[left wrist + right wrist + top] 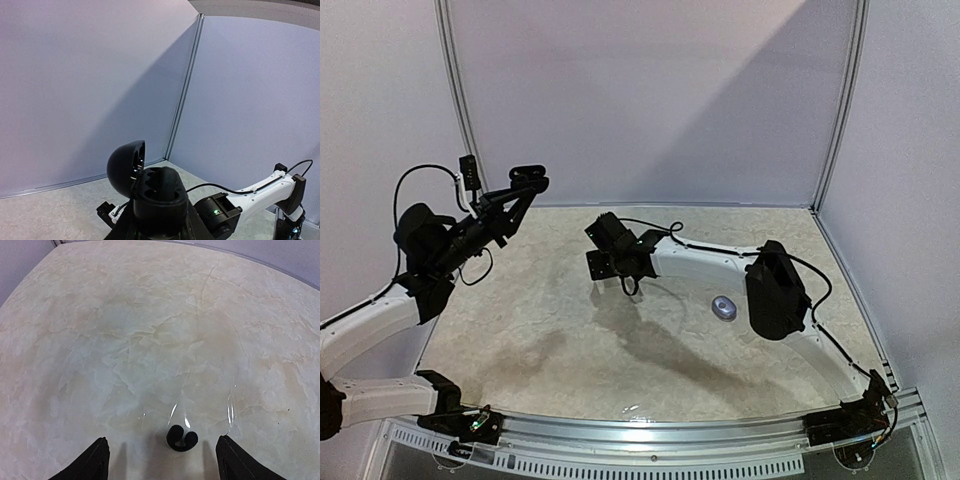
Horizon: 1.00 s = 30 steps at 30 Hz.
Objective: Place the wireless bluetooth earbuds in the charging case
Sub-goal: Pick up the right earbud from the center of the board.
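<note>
- The left gripper (159, 225) is raised at ten o'clock in the overhead view, clamped narrowly on an open black charging case (159, 192), lid (126, 167) flipped up.
- The right gripper (162, 460) hangs wide and empty above the worktop (150, 330).
- Black earbuds (181, 438) lie between its fingers, at six o'clock in the right wrist view.
- A small grey case (724, 308) rests at four o'clock.
- Risk: the glossy buds may slip or scoot away as the fingers close.
</note>
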### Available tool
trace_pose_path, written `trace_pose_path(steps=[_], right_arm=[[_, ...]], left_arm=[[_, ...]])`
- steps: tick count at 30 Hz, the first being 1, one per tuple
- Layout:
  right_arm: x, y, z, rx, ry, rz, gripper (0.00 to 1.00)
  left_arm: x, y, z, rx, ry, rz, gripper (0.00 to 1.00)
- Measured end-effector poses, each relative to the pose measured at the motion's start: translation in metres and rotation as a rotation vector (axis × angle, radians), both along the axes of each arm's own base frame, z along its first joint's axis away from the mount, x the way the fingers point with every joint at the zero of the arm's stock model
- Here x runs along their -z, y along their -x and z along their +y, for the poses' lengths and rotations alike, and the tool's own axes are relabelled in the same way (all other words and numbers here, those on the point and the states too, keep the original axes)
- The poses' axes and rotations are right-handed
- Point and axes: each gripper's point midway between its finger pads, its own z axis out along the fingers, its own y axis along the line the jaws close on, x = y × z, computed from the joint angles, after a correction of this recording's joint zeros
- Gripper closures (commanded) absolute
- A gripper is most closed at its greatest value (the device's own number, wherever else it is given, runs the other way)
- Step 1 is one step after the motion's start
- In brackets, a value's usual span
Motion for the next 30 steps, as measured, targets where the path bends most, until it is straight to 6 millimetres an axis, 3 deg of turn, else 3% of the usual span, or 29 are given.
trace_pose_path(steps=[7,16,22,30], right_arm=[[0.019,-0.018,0.002,0.073,-0.034,-0.017,0.33],[0.049,-0.016,-0.005,0.110,0.001,0.025,0.47],[0.051,-0.018,-0.008,0.122,0.021,0.015,0.63],[0.052,-0.020,-0.010,0.116,0.036,0.006,0.73]], left_arm=[[-0.002,0.003,0.001,-0.001,0.003,-0.008,1.00],[0.005,0.002,0.003,-0.009,-0.001,0.004,1.00],[0.004,0.001,0.006,-0.025,0.003,0.002,1.00],[0.007,-0.001,0.009,-0.037,0.000,0.008,1.00]])
